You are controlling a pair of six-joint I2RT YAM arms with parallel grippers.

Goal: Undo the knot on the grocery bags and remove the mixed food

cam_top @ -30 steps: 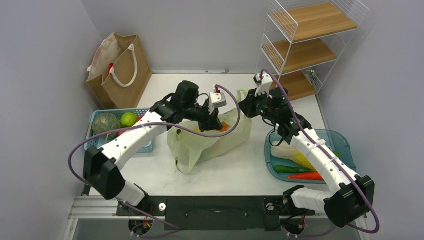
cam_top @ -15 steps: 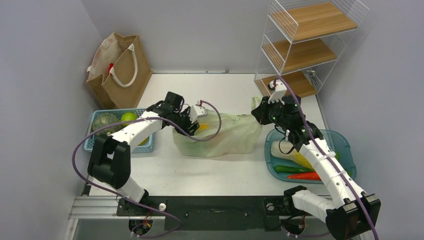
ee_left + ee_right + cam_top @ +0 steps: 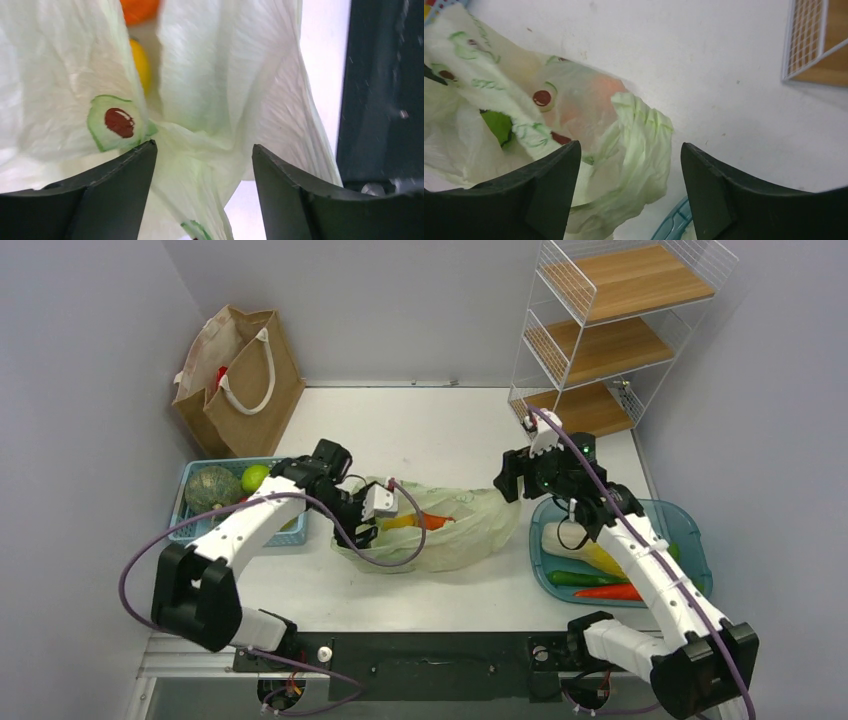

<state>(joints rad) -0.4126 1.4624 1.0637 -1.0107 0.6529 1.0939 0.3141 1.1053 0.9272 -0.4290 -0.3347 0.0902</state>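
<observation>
The pale green plastic bag [image 3: 455, 530] lies slumped on the table between my arms. Its mouth gapes, with an orange piece [image 3: 432, 521] and a yellow piece [image 3: 400, 522] showing inside. I see no tied knot; a loose handle end [image 3: 644, 135] lies flat. My left gripper [image 3: 362, 527] is open at the bag's left end, with slack plastic [image 3: 200, 165] between its fingers, not pinched. My right gripper [image 3: 503, 480] is open just above the bag's right end. An orange shape [image 3: 591, 97] and a green one [image 3: 498, 126] show through the film. The brown paper bag [image 3: 240, 380] stands at the back left.
A blue basket [image 3: 292, 532] at the left holds a dark green round vegetable [image 3: 212, 486] and a lime [image 3: 256, 478]. A teal tray [image 3: 690, 530] at the right holds a white cabbage, a green pepper and a red one. A wire shelf [image 3: 610, 330] stands at the back right.
Both grippers have opened and let go of the plastic bag, which has dropped and flattened on the table. The left arm has pulled back towards the near left.
</observation>
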